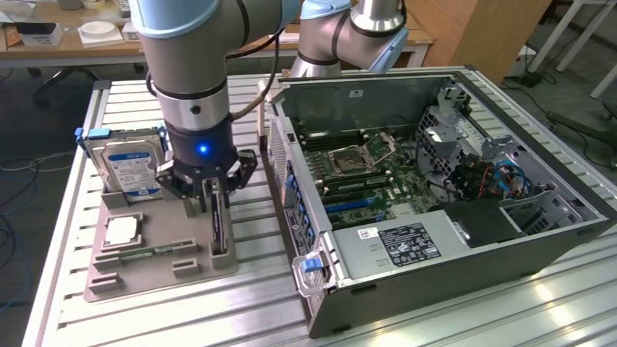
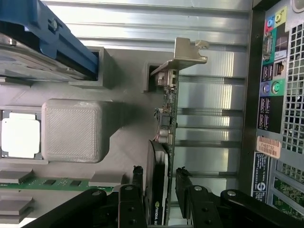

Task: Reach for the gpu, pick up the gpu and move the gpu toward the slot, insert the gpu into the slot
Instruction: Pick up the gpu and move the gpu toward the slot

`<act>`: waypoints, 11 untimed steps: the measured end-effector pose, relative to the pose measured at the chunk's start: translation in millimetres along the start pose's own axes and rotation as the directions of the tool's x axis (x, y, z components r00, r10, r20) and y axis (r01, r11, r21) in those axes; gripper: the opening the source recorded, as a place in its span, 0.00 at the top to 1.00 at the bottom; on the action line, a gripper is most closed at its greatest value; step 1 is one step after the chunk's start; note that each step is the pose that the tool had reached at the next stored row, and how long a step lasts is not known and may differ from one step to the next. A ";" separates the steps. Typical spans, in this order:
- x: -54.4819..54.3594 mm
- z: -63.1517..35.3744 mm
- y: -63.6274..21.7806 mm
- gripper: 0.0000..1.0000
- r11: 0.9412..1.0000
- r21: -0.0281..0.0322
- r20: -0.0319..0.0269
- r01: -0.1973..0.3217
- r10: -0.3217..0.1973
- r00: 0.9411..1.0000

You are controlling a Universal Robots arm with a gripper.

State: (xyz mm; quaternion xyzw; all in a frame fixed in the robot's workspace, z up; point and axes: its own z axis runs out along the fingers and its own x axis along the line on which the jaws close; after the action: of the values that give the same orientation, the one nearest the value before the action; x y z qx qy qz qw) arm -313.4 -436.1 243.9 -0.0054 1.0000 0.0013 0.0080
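so the gripper [image 1: 212, 199] is down in the lower left of the exterior view, right over the gray printed tray [image 1: 144, 278], and its jaws are partly open, not grasping anything yet. From the wrist cam you can see the two black fingers [image 2: 183, 178] sitting one on each side of the gpu [image 2: 167, 109] with a sliver of gap on both sides, so it's straddling the card, not pinching it

The gpu [image 1: 219, 231] stands on its long edge in a groove of the tray, with its silver bracket [image 2: 190, 52] at the far end from the gripper. My guess is that's the whole point of the fixture: card on edge means both flat faces are exposed for the pads, and the top-down approach lines up with it

Same tray holds a hard drive [image 1: 130, 163] upright at the back, plus a processor [image 1: 123, 231] lying flat and a memory stick [image 1: 144, 253] standing on its long edge nearer the front, all well apart from the card, so the fingers have room

The case [image 1: 434, 275] fills the right of the frame, lying open side up, so the motherboard [image 1: 386, 173] faces upward. The blue slot [image 1: 349, 206] is near the middle of the frame, nothing in it yet, probably laid out that way so the card can drop in from above
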 end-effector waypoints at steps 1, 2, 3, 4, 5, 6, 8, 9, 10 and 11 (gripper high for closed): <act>0.0 0.4 0.0 0.59 1.000 0.000 0.000 -0.006 0.006 1.000; 0.0 0.7 0.0 0.59 1.000 0.000 0.000 -0.009 0.009 1.000; -0.1 1.2 0.0 0.59 1.000 0.000 0.000 -0.011 0.011 1.000; 0.0 1.6 0.0 0.59 1.000 0.000 0.000 -0.011 0.011 1.000; 0.0 2.0 0.0 0.59 1.000 0.000 0.000 -0.011 0.011 1.000; 0.0 2.4 -0.1 0.59 1.000 0.000 0.000 -0.011 0.011 1.000; -0.1 3.8 0.0 0.59 1.000 0.000 0.000 -0.011 0.011 1.000; -0.1 4.6 -0.1 0.59 1.000 0.000 0.000 -0.011 0.011 1.000; 0.0 5.1 -0.1 0.59 1.000 0.000 0.000 -0.011 0.011 1.000; 0.0 5.5 -0.3 0.59 1.000 0.000 0.000 -0.011 0.011 1.000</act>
State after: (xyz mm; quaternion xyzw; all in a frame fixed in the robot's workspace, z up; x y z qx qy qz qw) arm -313.3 -436.4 238.5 0.0003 1.0000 0.0012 0.0079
